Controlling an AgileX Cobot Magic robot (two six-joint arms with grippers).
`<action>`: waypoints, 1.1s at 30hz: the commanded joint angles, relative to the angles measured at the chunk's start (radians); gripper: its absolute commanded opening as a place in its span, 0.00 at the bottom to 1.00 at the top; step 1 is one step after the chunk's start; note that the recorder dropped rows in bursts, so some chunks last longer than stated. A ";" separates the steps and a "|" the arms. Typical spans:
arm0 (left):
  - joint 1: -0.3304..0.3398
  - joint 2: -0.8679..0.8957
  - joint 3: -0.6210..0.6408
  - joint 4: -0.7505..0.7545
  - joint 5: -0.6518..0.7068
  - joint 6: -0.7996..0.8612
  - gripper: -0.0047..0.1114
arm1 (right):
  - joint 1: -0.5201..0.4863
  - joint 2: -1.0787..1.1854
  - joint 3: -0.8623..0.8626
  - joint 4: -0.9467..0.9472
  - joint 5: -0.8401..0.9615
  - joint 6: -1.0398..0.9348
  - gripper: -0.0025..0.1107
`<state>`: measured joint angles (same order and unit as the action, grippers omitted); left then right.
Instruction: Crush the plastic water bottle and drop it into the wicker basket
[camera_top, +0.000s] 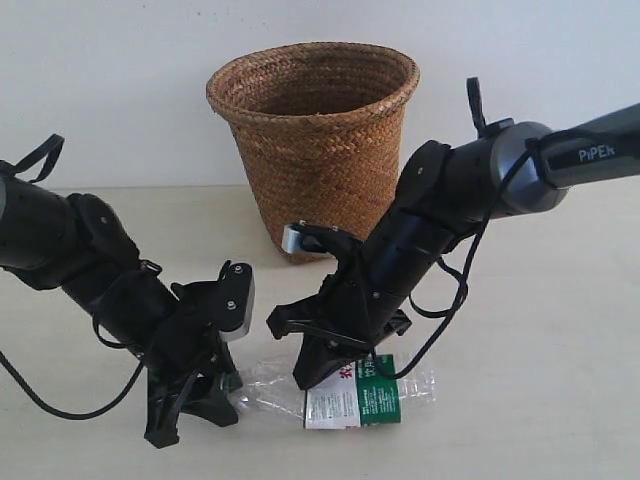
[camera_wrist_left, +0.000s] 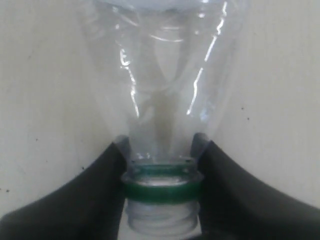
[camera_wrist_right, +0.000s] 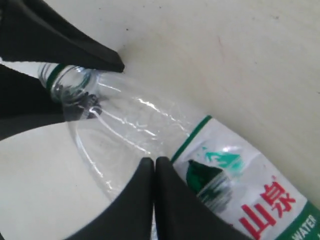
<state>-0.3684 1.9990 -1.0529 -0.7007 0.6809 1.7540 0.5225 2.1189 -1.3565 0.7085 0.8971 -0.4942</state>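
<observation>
— The plastic water bottle (camera_top: 355, 398): where, and how likely to handle?
— Flat on the table (camera_top: 560, 330), lower centre of the exterior view, neck to the left, label (camera_top: 352, 400) to the right. Thin, clear, creased. Probably light, soft in the walls, slick, and stiff only at the neck. Best held at the green ring (camera_wrist_left: 161, 192) and squeezed mid-body.
— And the grips?
— Left gripper (camera_wrist_left: 161, 142): narrow, closed on the neck, just on the body side of the ring. Right gripper (camera_wrist_right: 153, 162): fingers tip to tip against the clear wall beside the label. Plastic pinched between them or not, impossible to tell.
— The wicker basket (camera_top: 315, 150)?
— Upper centre, upright, behind both arms, apart from the bottle.
— Anything shown in one view only?
— Left wrist: bare threads past the ring, no cap to be seen; no label, no basket. Right wrist: open mouth, red characters, the left gripper's fingers (camera_wrist_right: 75, 50) either side of the neck. Exterior: basket and both arms together, but the neck lost behind the left gripper.
</observation>
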 joint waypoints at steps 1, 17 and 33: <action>-0.005 0.013 0.005 0.009 -0.004 -0.035 0.08 | -0.025 0.110 0.017 -0.295 -0.038 0.023 0.02; -0.003 0.013 0.005 0.040 0.000 -0.069 0.08 | -0.025 0.147 -0.053 -0.451 0.046 0.149 0.02; -0.002 0.013 0.005 0.063 -0.003 -0.094 0.08 | -0.025 -0.153 -0.051 -0.373 0.115 0.091 0.02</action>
<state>-0.3749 1.9995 -1.0553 -0.6735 0.6745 1.6765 0.5016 1.9489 -1.4122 0.3248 1.0052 -0.3845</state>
